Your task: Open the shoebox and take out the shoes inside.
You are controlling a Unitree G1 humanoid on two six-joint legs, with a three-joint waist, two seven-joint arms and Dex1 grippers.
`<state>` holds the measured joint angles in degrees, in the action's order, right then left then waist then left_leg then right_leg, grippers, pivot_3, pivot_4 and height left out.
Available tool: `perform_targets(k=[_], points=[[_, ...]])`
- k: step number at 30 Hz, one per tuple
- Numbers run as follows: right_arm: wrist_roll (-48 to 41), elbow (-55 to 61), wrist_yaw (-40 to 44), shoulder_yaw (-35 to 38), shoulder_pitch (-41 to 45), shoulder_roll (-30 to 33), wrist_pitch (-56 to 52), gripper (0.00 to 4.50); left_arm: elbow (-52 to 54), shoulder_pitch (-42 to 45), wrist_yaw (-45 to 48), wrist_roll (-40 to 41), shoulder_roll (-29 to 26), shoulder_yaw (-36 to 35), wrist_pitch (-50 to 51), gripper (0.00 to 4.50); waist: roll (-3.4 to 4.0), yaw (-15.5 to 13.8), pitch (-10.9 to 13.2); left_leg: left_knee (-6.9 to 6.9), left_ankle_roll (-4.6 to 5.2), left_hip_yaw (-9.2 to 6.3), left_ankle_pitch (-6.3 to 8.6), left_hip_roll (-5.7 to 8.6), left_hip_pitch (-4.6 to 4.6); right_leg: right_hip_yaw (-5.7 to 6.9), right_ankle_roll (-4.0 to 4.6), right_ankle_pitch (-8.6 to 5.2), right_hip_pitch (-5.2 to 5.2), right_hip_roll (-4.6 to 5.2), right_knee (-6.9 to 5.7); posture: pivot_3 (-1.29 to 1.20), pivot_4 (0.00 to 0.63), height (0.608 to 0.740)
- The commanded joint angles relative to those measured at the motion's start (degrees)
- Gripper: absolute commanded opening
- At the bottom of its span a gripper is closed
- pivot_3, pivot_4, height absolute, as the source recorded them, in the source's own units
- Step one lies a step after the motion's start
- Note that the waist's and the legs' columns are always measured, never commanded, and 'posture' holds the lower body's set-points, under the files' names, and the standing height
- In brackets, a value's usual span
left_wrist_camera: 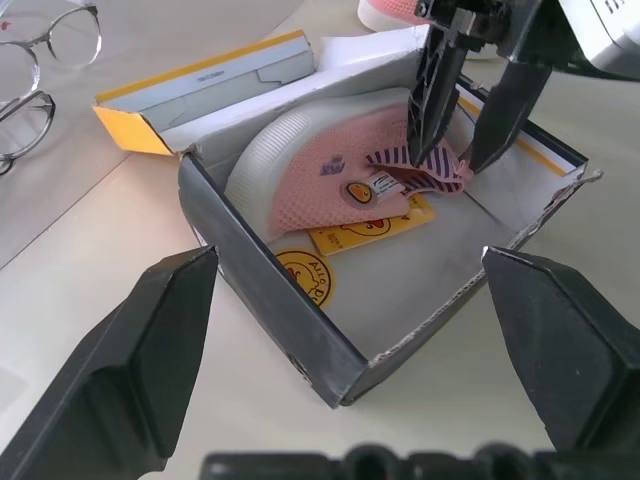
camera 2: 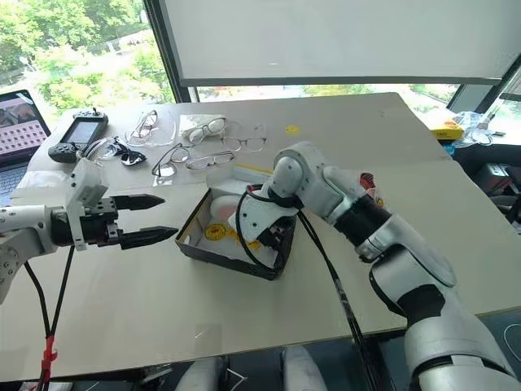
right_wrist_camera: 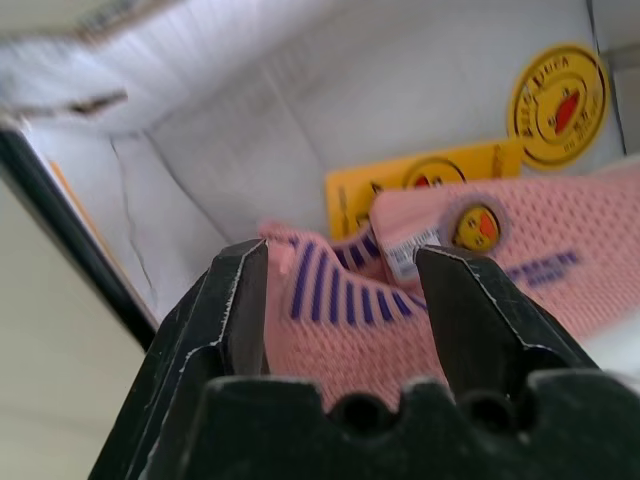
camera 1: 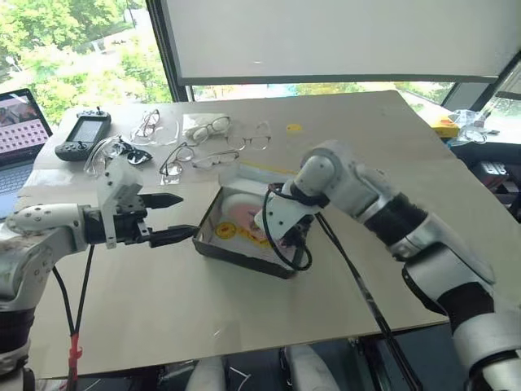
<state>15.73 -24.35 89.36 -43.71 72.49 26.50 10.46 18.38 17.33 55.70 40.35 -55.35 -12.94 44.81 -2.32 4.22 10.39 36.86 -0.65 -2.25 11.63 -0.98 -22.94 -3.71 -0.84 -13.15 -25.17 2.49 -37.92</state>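
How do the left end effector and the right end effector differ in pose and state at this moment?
The left end effector hangs outside the shoebox, near its side wall, pointing roughly level; the right end effector points steeply down into the box. The left one's fingers are spread wide with nothing between them; the right one's fingers straddle the collar of the pink shoe lying in the box, without having visibly closed on it. Both have two black fingers.

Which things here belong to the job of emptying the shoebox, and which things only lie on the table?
Belong to the job:
- open dark grey cardboard shoebox
- pink knit sneaker with white sole inside it, right gripper fingers around its collar
- second pink sneaker on the table to the right of the box
- left gripper, open, beside the box

Only lying about:
- several pairs of glasses
- black handheld controller
- laptop
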Motion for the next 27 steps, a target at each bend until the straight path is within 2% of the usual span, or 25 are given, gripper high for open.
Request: perform_targets(k=[1, 8, 12, 17, 24, 27], points=[[2.13, -7.27, 2.53, -1.61, 3.73, -3.28, 6.82, 2.83, 2.82, -0.96, -1.34, 0.83, 0.55, -2.65, -0.36, 4.50, 0.00, -0.04, 0.00, -0.02, 0.00, -0.01, 0.00, 0.00, -0.01, 0.00, 0.01, 0.00, -0.01, 0.00, -0.01, 0.00, 0.150, 0.740], [1.45, -16.63, 3.14, -7.49, 7.90, -4.76, 12.78, 2.83, 5.17, -3.72, -3.06, 1.84, 0.96, -4.58, 0.47, 4.50, 0.02, -0.34, 0.01, -0.01, -0.01, -0.04, 0.00, 0.03, -0.02, 0.02, 0.02, 0.01, -0.01, 0.04, -0.02, 0.00, 0.150, 0.740], [-5.31, -17.05, 3.14, -14.02, 11.43, -2.27, 12.08, 2.83, 5.71, -4.60, -3.53, 2.25, 0.77, -5.25, 0.76, 4.50, 0.04, -0.35, 0.02, -0.01, -0.01, -0.07, 0.00, 0.03, -0.01, 0.04, 0.02, 0.01, 0.01, 0.06, -0.02, 0.00, 0.150, 0.740], [-9.53, -19.05, 3.14, -17.70, 15.42, -1.50, 12.43, 2.83, 5.55, -4.47, -3.30, 2.89, 0.01, -5.62, 0.96, 4.50, 0.05, -0.24, 0.03, -0.01, -0.02, -0.10, 0.01, 0.02, 0.00, 0.05, 0.02, 0.01, -0.01, 0.05, -0.03, 0.00, 0.150, 0.740], [-12.09, -13.03, 3.14, -23.28, 11.51, 1.63, 10.92, 2.83, 4.85, -2.89, -2.04, 4.20, -1.21, -7.07, 1.37, 4.50, 0.05, -0.33, 0.03, -0.03, -0.03, -0.12, 0.01, 0.03, -0.01, 0.06, 0.03, 0.00, -0.02, 0.06, -0.03, 0.00, 0.150, 0.740], [-9.77, -12.32, 3.14, -21.37, 8.70, 0.01, 9.68, 2.83, 5.20, -2.62, -2.14, 4.80, -1.36, -7.59, 1.90, 4.50, 0.05, -0.40, 0.03, -0.02, -0.03, -0.13, 0.01, 0.03, 0.00, 0.07, 0.03, 0.00, 0.01, 0.06, -0.02, 0.00, 0.150, 0.740]])
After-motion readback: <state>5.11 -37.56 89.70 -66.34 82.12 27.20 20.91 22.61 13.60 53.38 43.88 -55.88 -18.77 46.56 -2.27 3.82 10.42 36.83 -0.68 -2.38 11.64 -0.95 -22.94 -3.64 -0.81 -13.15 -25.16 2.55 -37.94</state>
